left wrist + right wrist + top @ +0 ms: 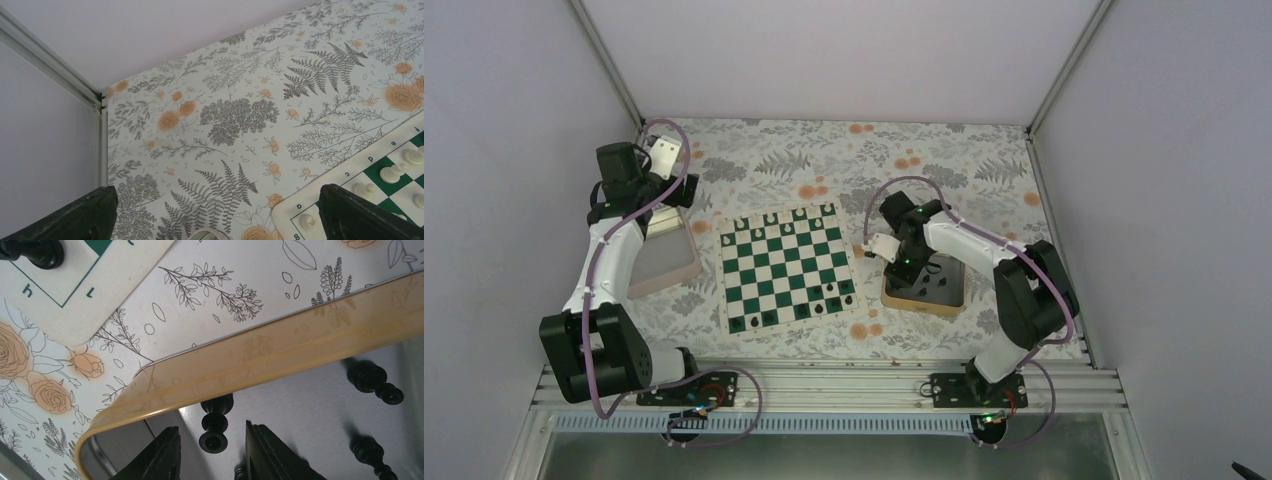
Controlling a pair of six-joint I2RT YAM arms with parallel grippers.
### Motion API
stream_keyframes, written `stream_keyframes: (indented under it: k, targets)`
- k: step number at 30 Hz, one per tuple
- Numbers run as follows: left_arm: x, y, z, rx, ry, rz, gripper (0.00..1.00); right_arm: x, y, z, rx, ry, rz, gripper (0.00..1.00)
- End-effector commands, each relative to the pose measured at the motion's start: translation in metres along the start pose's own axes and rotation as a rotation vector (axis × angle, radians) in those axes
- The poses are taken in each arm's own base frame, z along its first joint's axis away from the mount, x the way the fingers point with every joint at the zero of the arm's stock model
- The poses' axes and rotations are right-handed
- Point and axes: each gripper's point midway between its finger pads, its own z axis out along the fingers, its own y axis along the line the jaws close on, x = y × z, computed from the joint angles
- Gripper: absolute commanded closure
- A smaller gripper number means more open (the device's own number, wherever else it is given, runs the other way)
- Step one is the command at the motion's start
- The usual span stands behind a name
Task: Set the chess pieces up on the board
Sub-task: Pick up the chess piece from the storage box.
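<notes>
Chess pieces [214,422]: your right wrist view shows black ones lying in the gold tray [260,360]. All your views show others standing on the board [786,268].
Right gripper [211,440]: fingers spread, straddling one tray piece without touching it.
Left gripper [217,200]: fingers spread wide with nothing between them, near the board's far-left corner.

The board [786,268] lies mid-table [944,170] between 2 trays: the left tray [667,262] close beside it, the right tray [921,308] near its right corner. Chess pieces [834,303] stand on its near rows, and more lie in the right tray. Opposing figures [769,218] line its far row.
</notes>
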Motion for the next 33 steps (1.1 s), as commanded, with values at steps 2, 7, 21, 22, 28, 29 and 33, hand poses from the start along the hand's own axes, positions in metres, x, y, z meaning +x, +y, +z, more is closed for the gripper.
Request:
stream_keyframes:
  k: [2, 7, 21, 22, 28, 29, 33]
  targets:
    - [0.0, 0.001, 0.001, 0.007, -0.001, 0.011, 0.0, 0.0, 0.001, 0.003, 0.013, -0.002, 0.01, 0.65]
    - [0.0, 0.001, 0.0, 0.005, -0.002, 0.011, 0.0, 0.0, 0.002, 0.006, 0.006, 0.003, 0.007, 0.69]
    - [0.0, 0.001, 0.0, 0.004, -0.003, 0.01, 0.0, 0.0, -0.001, 0.007, 0.034, 0.01, 0.006, 0.85]
    - [0.0, 0.0, 0.0, 0.004, -0.002, 0.01, 0.0, 0.0, -0.002, 0.006, 0.039, 0.012, 0.007, 0.87]
    - [-0.001, 0.0, 0.0, 0.006, -0.003, 0.009, 0.0, -0.003, -0.006, -0.011, 0.073, -0.007, 0.006, 0.91]
    - [-0.001, 0.0, 0.0, 0.006, -0.004, 0.009, 0.0, -0.004, -0.006, -0.018, 0.078, -0.012, 0.005, 0.91]
    - [-0.002, 0.001, -0.001, 0.003, -0.007, 0.01, 0.0, -0.023, -0.009, -0.048, 0.1, -0.053, -0.011, 0.91]
